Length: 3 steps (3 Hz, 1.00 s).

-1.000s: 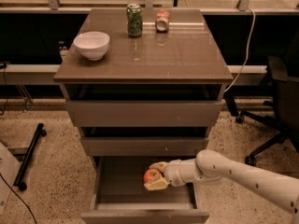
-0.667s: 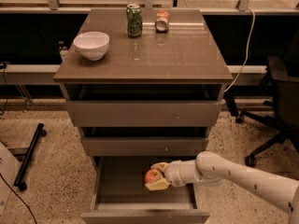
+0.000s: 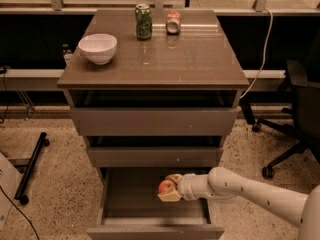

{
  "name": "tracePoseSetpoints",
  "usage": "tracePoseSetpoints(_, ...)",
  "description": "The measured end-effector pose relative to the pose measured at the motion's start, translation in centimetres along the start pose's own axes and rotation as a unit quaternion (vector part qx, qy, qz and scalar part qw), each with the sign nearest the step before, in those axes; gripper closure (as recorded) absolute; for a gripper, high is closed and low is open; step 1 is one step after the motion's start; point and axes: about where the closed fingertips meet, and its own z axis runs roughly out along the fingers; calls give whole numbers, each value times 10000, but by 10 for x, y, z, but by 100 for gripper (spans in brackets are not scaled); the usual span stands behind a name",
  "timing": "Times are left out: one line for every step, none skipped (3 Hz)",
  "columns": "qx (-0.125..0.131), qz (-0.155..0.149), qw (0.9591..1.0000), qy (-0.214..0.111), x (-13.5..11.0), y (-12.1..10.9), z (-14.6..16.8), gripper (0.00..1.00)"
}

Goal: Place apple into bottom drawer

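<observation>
The bottom drawer (image 3: 125, 204) is pulled open below the two shut drawers of the grey-brown cabinet. My gripper (image 3: 168, 187) reaches in from the right, over the right half of the drawer tray. It is shut on the small red-orange apple (image 3: 166, 186), which it holds just above the drawer's flat bottom. The white arm (image 3: 250, 191) runs from the lower right corner to the gripper.
On the cabinet top stand a white bowl (image 3: 98, 47) at the left, a green can (image 3: 143, 21) and a red-and-white can (image 3: 173, 22) lying at the back. An office chair (image 3: 295, 119) stands at the right. A black stand leg (image 3: 31, 166) lies on the floor at the left.
The gripper with the apple has moved down a little; it stays over the open bottom drawer.
</observation>
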Motion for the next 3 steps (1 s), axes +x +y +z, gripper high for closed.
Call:
tracePoseSetpoints(137, 312, 9994, 23, 17, -16, 9, 100)
tracePoseSetpoints(147, 327, 9994, 19, 18, -18, 10, 100)
tracePoseSetpoints(110, 382, 9992, 65, 22, -17, 16, 100)
